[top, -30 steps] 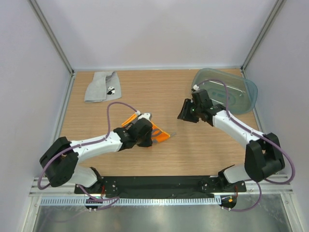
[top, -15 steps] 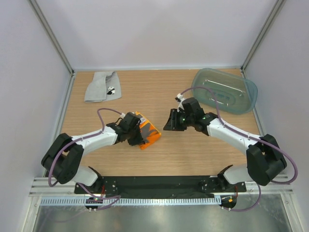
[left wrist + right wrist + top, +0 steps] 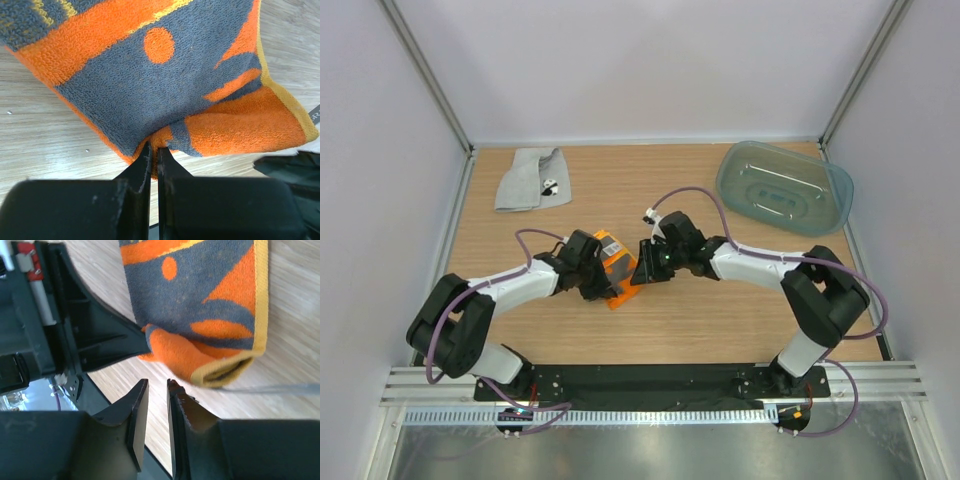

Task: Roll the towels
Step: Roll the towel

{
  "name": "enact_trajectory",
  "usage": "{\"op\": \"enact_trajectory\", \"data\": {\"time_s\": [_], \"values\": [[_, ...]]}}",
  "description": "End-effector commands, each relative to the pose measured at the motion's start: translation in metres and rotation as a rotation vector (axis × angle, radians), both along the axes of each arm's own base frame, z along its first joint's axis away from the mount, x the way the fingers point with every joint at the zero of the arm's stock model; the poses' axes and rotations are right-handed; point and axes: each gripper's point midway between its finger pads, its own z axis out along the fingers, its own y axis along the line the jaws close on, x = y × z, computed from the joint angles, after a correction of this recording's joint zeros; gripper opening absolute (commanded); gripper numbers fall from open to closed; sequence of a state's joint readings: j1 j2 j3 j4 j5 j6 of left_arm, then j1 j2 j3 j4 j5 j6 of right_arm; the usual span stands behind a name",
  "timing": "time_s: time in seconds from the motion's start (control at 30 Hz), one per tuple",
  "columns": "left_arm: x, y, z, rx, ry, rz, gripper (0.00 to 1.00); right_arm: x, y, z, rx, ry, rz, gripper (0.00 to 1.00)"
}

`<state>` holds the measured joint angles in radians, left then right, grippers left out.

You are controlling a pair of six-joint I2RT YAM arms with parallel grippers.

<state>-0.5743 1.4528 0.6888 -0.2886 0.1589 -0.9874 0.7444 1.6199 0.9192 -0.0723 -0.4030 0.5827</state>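
The orange towel (image 3: pixel 617 268) with a dark grey pattern lies bunched and partly folded on the wooden table, mid-left. My left gripper (image 3: pixel 603 281) is shut on a pinched fold at its edge; the left wrist view shows the towel (image 3: pixel 150 85) caught between the gripper's (image 3: pixel 154 149) tips. My right gripper (image 3: pixel 643 267) hovers just right of the same towel (image 3: pixel 200 305). Its jaws (image 3: pixel 157 385) stand a narrow gap apart, nothing between them, a little short of the towel's yellow hem. The light grey towel (image 3: pixel 528 178) lies folded at the far left corner.
A translucent blue-green plastic tub (image 3: pixel 783 187) sits upright at the far right. The left gripper's black fingers (image 3: pixel 107 347) show in the right wrist view, close to my right jaws. Enclosure walls run along the table edges.
The right arm swung left from the tub to the orange towel while its jaws narrowed. The left gripper, still shut, drew the towel left and bunched it up.
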Motion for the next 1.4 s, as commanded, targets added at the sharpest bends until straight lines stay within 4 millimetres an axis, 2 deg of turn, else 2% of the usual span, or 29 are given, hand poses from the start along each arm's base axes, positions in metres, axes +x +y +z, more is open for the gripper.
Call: {"op": "enact_trajectory", "data": {"time_s": [0.0,0.17,0.37,0.43,0.67,0.77,0.87,0.93,1.0,1.1,1.13,1.2,1.23,1.3,1.37], "values": [[-0.009,0.012,-0.01,0.044,0.037,-0.008,0.0,0.018,0.019,0.007,0.033,-0.043,0.005,0.28],[-0.01,0.011,-0.014,0.049,0.049,-0.025,0.0,0.03,0.025,-0.01,0.009,-0.032,-0.007,0.26],[-0.014,0.015,-0.016,0.06,0.06,-0.032,0.0,0.052,0.008,-0.036,-0.04,-0.005,-0.072,0.24],[-0.014,0.017,-0.015,0.067,0.056,-0.028,0.0,0.063,0.005,-0.037,-0.024,-0.012,-0.088,0.24],[-0.019,0.032,-0.014,0.128,0.052,-0.022,0.0,0.065,0.003,-0.057,-0.048,0.016,-0.087,0.24],[-0.019,0.041,-0.007,0.148,0.035,-0.013,0.0,0.065,0.002,-0.064,-0.058,0.027,-0.09,0.23],[-0.018,0.058,0.005,0.203,0.004,0.017,0.1,0.064,0.0,-0.068,-0.065,0.029,-0.086,0.23],[-0.019,0.062,0.02,0.199,-0.024,0.028,0.23,0.063,0.0,-0.069,-0.067,0.031,-0.085,0.23],[-0.01,0.076,0.032,0.257,-0.083,0.068,0.33,0.063,0.002,-0.068,-0.066,0.03,-0.077,0.23],[-0.006,0.094,0.058,0.354,-0.186,0.082,0.34,0.064,0.002,-0.066,-0.064,0.031,-0.075,0.23],[-0.002,0.091,0.074,0.355,-0.248,0.065,0.34,0.064,0.003,-0.065,-0.062,0.03,-0.074,0.23],[0.003,0.09,0.087,0.387,-0.319,0.026,0.36,0.063,0.003,-0.065,-0.062,0.033,-0.069,0.23],[0.006,0.074,0.098,0.359,-0.37,-0.016,0.38,0.064,0.005,-0.063,-0.059,0.032,-0.067,0.23],[0.008,0.056,0.106,0.339,-0.42,-0.083,0.41,0.066,0.006,-0.06,-0.054,0.027,-0.065,0.23],[0.01,0.029,0.11,0.294,-0.471,-0.143,0.43,0.065,0.008,-0.056,-0.049,0.025,-0.059,0.23]]}}
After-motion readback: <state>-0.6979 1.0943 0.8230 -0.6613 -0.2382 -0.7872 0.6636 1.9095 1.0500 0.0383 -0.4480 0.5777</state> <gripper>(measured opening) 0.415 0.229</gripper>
